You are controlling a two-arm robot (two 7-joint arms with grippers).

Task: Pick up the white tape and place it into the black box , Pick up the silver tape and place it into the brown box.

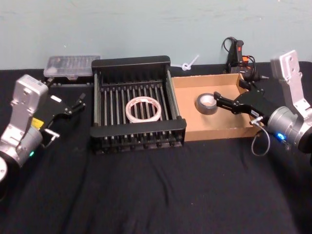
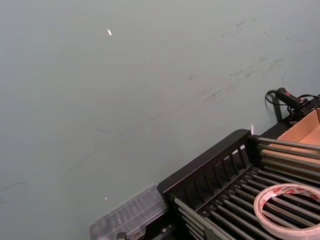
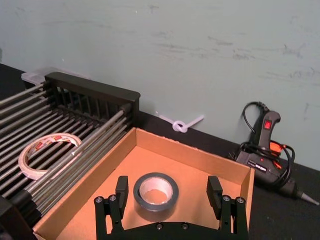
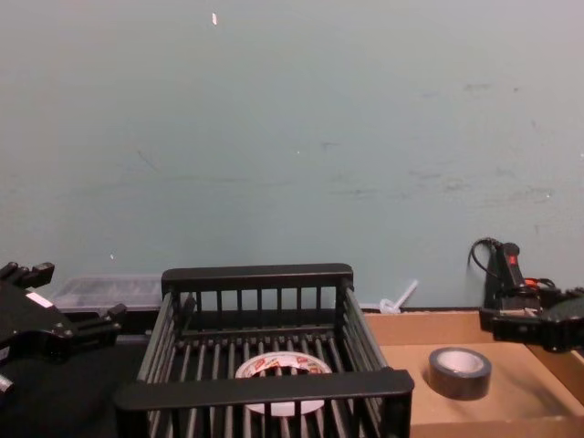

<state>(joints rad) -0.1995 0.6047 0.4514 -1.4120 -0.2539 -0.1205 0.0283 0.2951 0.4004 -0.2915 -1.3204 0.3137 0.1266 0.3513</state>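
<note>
— On the far left of the black-covered table (image 1: 156,195), what do you see?

— At that side the left gripper (image 1: 67,113) hangs beside the black box (image 1: 131,62), clear of it, its jaws apart and holding nothing. Behind it, against the wall, lies a clear plastic container (image 1: 70,66).

— And the black box itself?

— It stands at the middle of the table, a barred crate with a slatted floor. The white tape (image 1: 143,108) lies flat on those slats, roughly at the centre, with red print showing on its inner core. From the chest view the ring (image 4: 283,374) sits low behind the front rim (image 4: 265,388).

— What is next to it, further right?

— The brown box (image 1: 195,129) touches the crate's right wall. The silver tape (image 1: 206,103) lies flat on its cardboard floor, toward the back and nearer the middle than the walls.

— Where is the right gripper?

— The right gripper (image 3: 167,192) hovers over the right part of the brown box, just beside the roll. Its jaws are spread wide; in the right wrist view one finger (image 3: 121,187) stands on each side of the silver tape without touching it.

— Anything beyond that?

— A black glue gun (image 3: 265,155) lies behind the brown box's right corner, and a white knotted tie (image 3: 181,125) lies by the wall between the two boxes.
</note>
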